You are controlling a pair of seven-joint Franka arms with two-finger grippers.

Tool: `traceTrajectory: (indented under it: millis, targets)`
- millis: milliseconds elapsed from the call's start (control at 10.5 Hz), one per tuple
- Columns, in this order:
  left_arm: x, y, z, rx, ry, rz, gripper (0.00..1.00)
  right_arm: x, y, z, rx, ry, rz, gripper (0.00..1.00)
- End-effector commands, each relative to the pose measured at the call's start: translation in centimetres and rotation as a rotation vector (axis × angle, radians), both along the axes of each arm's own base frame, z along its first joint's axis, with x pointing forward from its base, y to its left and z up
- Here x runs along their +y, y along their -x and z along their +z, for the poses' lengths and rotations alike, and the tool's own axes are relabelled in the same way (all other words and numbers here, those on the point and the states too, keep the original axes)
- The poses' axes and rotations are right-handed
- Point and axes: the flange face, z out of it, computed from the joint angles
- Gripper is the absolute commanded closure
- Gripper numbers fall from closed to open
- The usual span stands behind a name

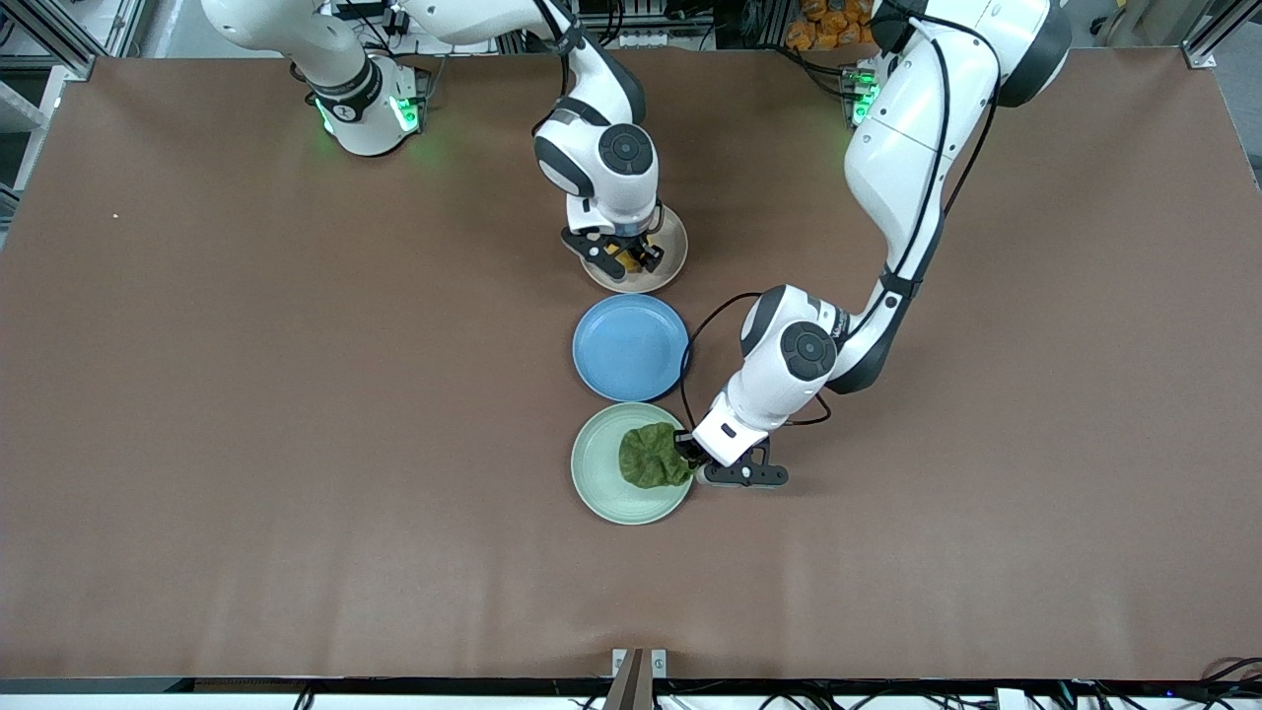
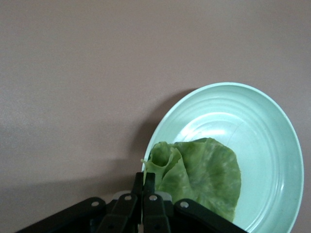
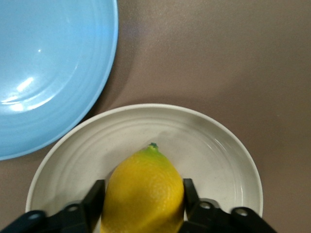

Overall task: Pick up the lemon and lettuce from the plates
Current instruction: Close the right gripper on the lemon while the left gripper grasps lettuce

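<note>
right gripper (image 1: 623,258) down over beige plate (image 1: 672,258), fingers clamped either side of lemon (image 3: 143,194), set for lift. left gripper (image 1: 687,450) at rim of mint green plate (image 1: 596,473), fingers pinched on ruffled edge of lettuce (image 2: 201,174), leaf lying in plate. blue plate (image 1: 631,347) between, bare.

Bright, even overhead light, sharp focus throughout; soft shadows lie beside the mint plate (image 2: 272,145), and glare streaks the blue plate (image 3: 43,73).
</note>
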Motion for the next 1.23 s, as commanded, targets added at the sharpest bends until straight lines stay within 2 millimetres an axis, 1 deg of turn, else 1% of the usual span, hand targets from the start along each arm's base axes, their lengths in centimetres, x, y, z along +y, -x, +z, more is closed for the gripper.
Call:
traceTrajectory:
  millis: [0, 95, 190, 284, 474, 569, 664, 759, 948, 1043, 1138]
  targets:
    - [-1.6, 0.3, 1.8, 0.004, 0.043, 0.075, 1.0, 0.1, 0.0, -0.4, -0.005, -0.004, 0.007, 0.87]
    - [-2.5, 0.6, 2.7, 0.007, 0.058, 0.101, 1.0, 0.1, -0.1, 0.0, -0.006, -0.009, 0.028, 0.99]
    - [-3.1, 0.8, 3.9, 0.004, 0.075, 0.123, 1.0, 0.0, -0.4, 0.8, -0.007, -0.014, 0.053, 1.0]
    - [-3.2, 0.7, 5.0, -0.002, 0.081, 0.126, 1.0, -0.3, -1.0, 1.7, 0.002, -0.01, 0.07, 1.0]
    - [-3.2, 0.5, 7.6, -0.028, 0.095, 0.124, 1.0, -1.9, -3.0, 4.4, 0.015, -0.011, 0.131, 1.0]
    - [-3.0, 0.4, 9.3, -0.028, 0.094, 0.122, 1.0, -3.1, -4.0, 5.8, 0.03, -0.005, 0.166, 1.0]
    - [-2.3, 0.4, 11.0, -0.009, 0.071, 0.114, 1.0, -4.6, -5.4, 7.2, 0.043, -0.005, 0.206, 1.0]
    - [-1.5, 0.5, 13.9, 0.01, 0.054, 0.106, 1.0, -6.2, -6.7, 8.5, 0.066, -0.016, 0.239, 1.0]
    - [3.2, -0.5, 19.9, 0.044, -0.011, 0.115, 1.0, -11.2, -10.8, 11.3, 0.13, -0.093, 0.334, 1.0]
    - [5.7, -0.8, 22.1, 0.058, -0.051, 0.113, 1.0, -13.8, -12.7, 12.2, 0.136, -0.11, 0.381, 1.0]
    - [8.8, -1.2, 23.6, 0.065, -0.106, 0.084, 1.0, -16.8, -14.9, 12.6, 0.141, -0.127, 0.424, 1.0]
